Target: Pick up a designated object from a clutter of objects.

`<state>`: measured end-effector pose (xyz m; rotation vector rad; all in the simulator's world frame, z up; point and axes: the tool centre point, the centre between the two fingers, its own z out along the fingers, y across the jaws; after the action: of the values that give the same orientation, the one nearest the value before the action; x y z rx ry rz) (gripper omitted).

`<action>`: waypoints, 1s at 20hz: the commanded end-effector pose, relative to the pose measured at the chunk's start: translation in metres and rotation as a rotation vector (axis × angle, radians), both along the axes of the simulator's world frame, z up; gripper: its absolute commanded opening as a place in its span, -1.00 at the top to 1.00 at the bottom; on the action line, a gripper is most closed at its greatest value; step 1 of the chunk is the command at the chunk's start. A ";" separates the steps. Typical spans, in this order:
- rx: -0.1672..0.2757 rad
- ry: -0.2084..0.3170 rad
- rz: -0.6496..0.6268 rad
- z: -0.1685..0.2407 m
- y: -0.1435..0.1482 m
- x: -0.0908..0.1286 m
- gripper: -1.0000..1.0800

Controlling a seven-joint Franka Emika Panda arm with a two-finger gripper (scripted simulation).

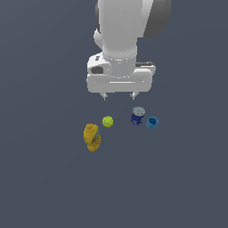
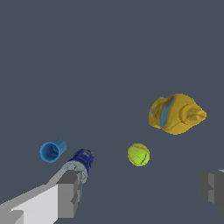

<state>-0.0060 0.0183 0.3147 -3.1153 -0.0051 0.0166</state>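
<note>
Dark blue target: the can [image 1: 137,116] stands on the grey floor [image 1: 44,187], silver-grey lid facing up, just beside the light blue cup [image 1: 152,122] on the exterior view's right.

Gripper: the gripper [image 1: 118,95] hangs above the clutter, both fingertips [image 1: 104,95] pointing down, spread wide with nothing between them. I read it as released and empty.

Key offset: the can does not sit between the jaws. In the exterior view it lies below the finger on that view's right and a touch beyond it. In the wrist view the can [image 2: 80,162] is partly hidden behind one finger [image 2: 69,192], while the gap itself looks down nearer the ball [image 2: 138,154].

My call: I need to shift sideways toward the can before descending, otherwise that finger would land on the lid.

Long axis: upright, as far as I can tell, so a side pinch across the round body suits it.

Neighbour risk: the cup [image 2: 52,150] stands upright with its mouth open, close to the can. The outer finger has little room there, I judge.

Other items: the yellow-green ball [image 1: 107,121] is round and smooth, near but apart. The mustard-yellow lumpy object [image 1: 92,137] is well clear.

Surfaces: everything renders flat and matte. The lid looks faintly ribbed.
</note>
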 end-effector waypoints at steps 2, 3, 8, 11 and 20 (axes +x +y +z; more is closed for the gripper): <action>0.000 0.000 0.000 0.000 0.000 0.000 -0.92; -0.002 0.002 -0.002 -0.001 -0.001 0.000 -0.92; -0.015 0.015 -0.017 -0.012 -0.008 -0.002 -0.92; -0.017 0.019 -0.021 -0.013 -0.011 -0.002 -0.92; -0.020 0.016 -0.011 -0.027 0.001 -0.006 -0.92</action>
<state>-0.0105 0.0152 0.2926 -3.1336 0.0178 0.0412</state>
